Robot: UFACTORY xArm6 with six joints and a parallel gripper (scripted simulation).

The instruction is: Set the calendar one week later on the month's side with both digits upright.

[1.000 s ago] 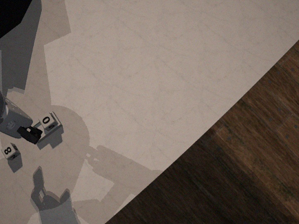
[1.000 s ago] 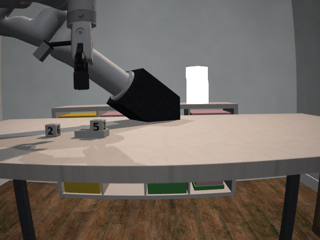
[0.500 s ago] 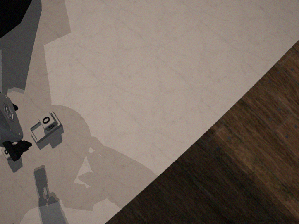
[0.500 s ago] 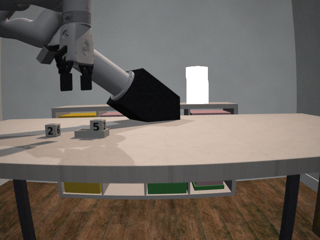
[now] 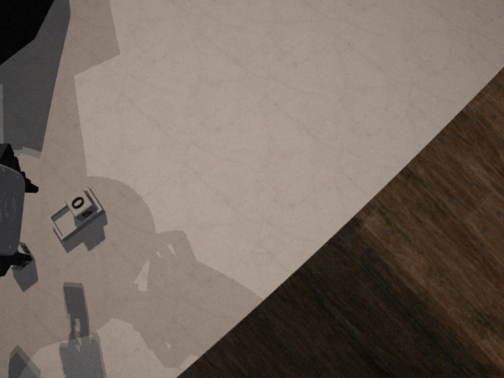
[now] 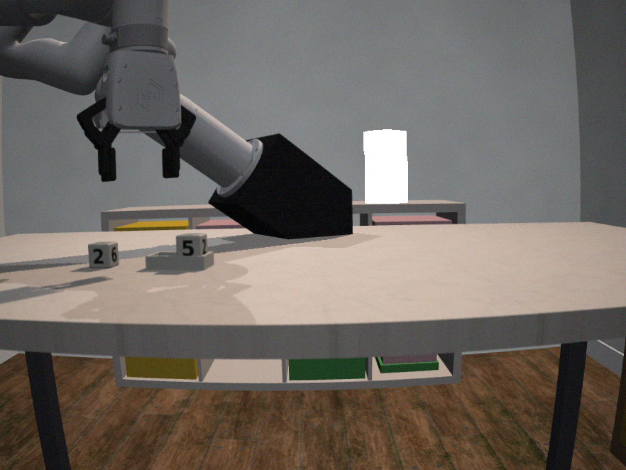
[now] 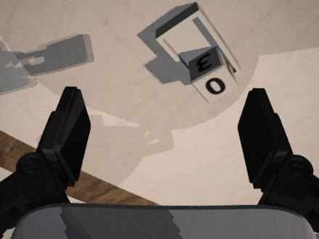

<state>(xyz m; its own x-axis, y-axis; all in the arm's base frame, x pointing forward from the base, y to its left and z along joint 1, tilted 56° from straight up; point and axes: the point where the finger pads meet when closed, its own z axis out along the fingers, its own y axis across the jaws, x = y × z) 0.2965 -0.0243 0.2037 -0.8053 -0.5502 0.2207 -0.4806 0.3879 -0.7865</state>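
Observation:
The small pale tray (image 5: 72,233) (image 6: 169,262) (image 7: 177,20) lies flat on the table. One white cube (image 5: 78,202) (image 6: 187,247) (image 7: 215,86) stands in its right end in the exterior view, with 5 facing that camera, 2 on the right side and 0 on top; the wrist view also shows a 3. The tray's left end is empty. A second cube (image 5: 25,247) (image 6: 98,255) stands on the table left of the tray, 2 facing the exterior camera, 6 on its right; a finger partly hides it in the top view. My gripper (image 5: 31,223) (image 6: 140,177) (image 7: 164,106) is open, empty and high above them. No month name is visible.
The black arm base (image 5: 14,26) (image 6: 298,197) stands on the table (image 5: 277,101) (image 6: 404,272) behind the tray. The table's front edge (image 6: 328,331) lies in front of the tray. A shelf (image 6: 282,206) with a bright lamp (image 6: 385,167) is beyond the table.

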